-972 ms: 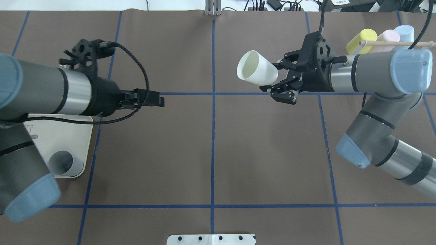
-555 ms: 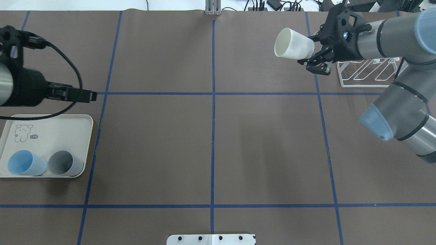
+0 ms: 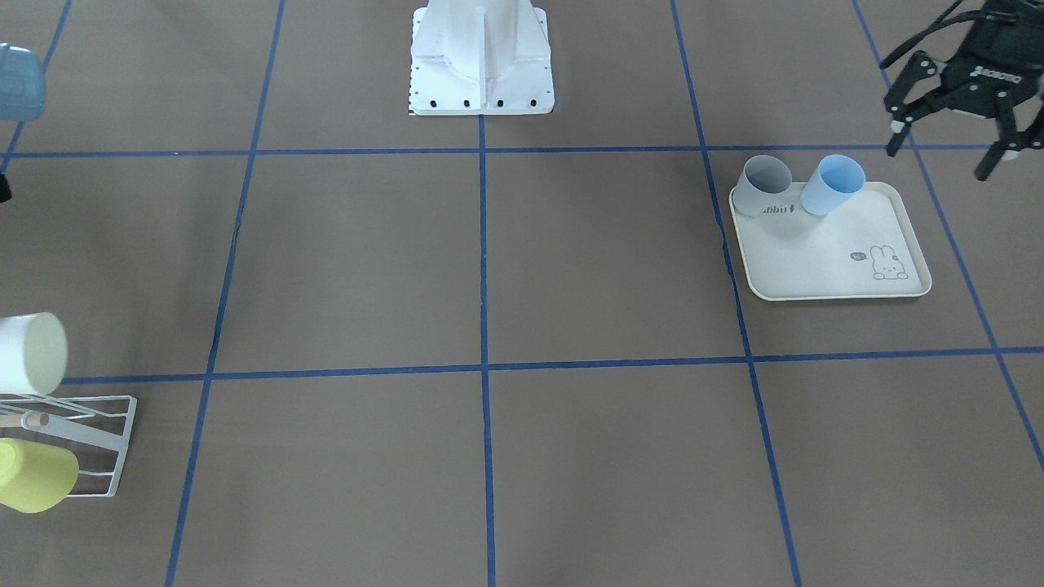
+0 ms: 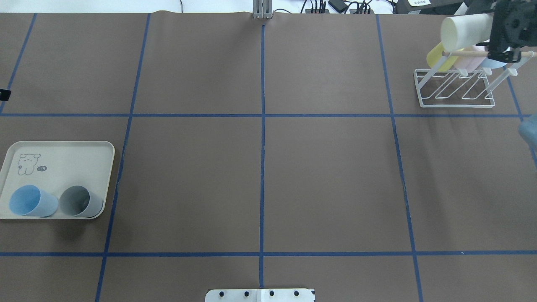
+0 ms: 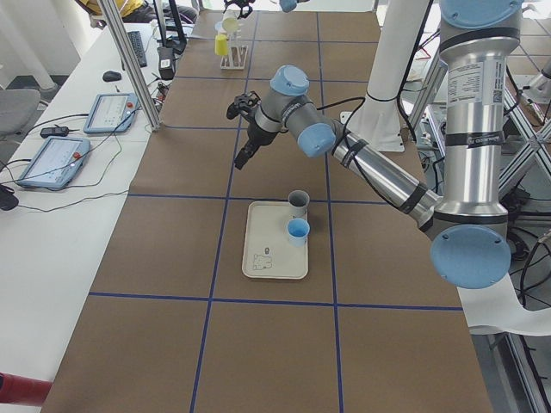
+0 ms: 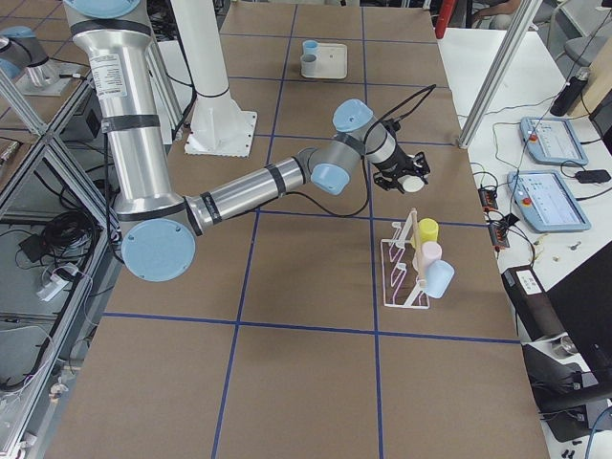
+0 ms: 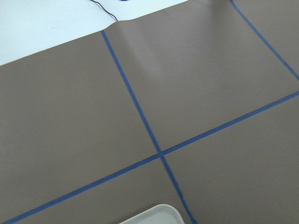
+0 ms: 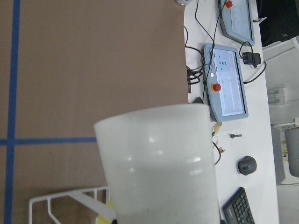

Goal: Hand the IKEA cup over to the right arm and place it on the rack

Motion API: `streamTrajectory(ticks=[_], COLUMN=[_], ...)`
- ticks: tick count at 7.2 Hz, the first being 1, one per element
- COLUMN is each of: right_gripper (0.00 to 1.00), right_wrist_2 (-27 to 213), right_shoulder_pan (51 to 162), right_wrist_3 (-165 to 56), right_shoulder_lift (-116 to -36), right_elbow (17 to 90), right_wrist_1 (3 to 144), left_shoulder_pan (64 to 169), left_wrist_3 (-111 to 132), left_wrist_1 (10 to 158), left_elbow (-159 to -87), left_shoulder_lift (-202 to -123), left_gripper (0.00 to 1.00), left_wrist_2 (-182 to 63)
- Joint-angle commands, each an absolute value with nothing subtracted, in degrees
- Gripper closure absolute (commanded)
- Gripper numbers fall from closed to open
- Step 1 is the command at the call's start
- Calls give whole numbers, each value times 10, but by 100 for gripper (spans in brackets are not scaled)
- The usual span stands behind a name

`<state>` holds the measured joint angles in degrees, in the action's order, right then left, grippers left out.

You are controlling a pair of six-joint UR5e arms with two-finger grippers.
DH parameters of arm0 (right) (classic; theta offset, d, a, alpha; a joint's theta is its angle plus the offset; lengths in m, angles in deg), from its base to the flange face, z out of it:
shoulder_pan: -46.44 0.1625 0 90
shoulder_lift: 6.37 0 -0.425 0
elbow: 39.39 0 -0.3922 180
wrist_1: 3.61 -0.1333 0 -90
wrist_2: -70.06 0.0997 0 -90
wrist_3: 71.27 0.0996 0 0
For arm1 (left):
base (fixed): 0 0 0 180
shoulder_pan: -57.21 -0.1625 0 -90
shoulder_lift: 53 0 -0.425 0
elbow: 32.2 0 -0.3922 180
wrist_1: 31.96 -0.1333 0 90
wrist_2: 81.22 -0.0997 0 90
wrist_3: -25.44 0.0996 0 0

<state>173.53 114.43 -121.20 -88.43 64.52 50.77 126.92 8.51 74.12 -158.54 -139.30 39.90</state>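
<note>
The white IKEA cup (image 4: pixel 463 29) lies on its side in the air, mouth toward the table's middle, just above the far end of the white wire rack (image 4: pixel 455 90). My right gripper (image 4: pixel 494 34) is shut on its base end. The cup fills the right wrist view (image 8: pixel 159 163), with rack wire (image 8: pixel 65 200) below it, and shows at the edge of the front view (image 3: pixel 33 352). My left gripper (image 3: pixel 950 140) is open and empty, above the table beside the tray.
A yellow cup (image 4: pixel 436 58), a pink one and a light-blue one hang on the rack under its wooden rod (image 4: pixel 482 53). The cream rabbit-print tray (image 4: pixel 63 163) at my left holds a blue cup (image 4: pixel 31 201) and a grey cup (image 4: pixel 79 201).
My right arm has carried the white cup right and back, to above the rack. My left arm has pulled away to the left, almost out of the overhead view.
</note>
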Motion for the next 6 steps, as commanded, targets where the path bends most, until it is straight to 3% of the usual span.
streamTrajectory(ticks=[1, 3, 6], right_gripper=[100, 100, 100], right_wrist_2=[1623, 1607, 1523], right_shoulder_pan=[1156, 1154, 1105], right_wrist_3=[-1409, -1447, -1556], right_shoulder_lift=[-914, -967, -982], right_elbow=[652, 681, 685], right_wrist_1=[509, 508, 507], left_shoulder_pan=[1309, 1308, 1308], left_wrist_3=[135, 131, 130], left_wrist_1=[741, 741, 741], left_elbow=[-1567, -1568, -1569], left_shoulder_lift=[-1388, -1389, -1389], left_gripper=[0, 0, 0], left_wrist_2=[431, 432, 432])
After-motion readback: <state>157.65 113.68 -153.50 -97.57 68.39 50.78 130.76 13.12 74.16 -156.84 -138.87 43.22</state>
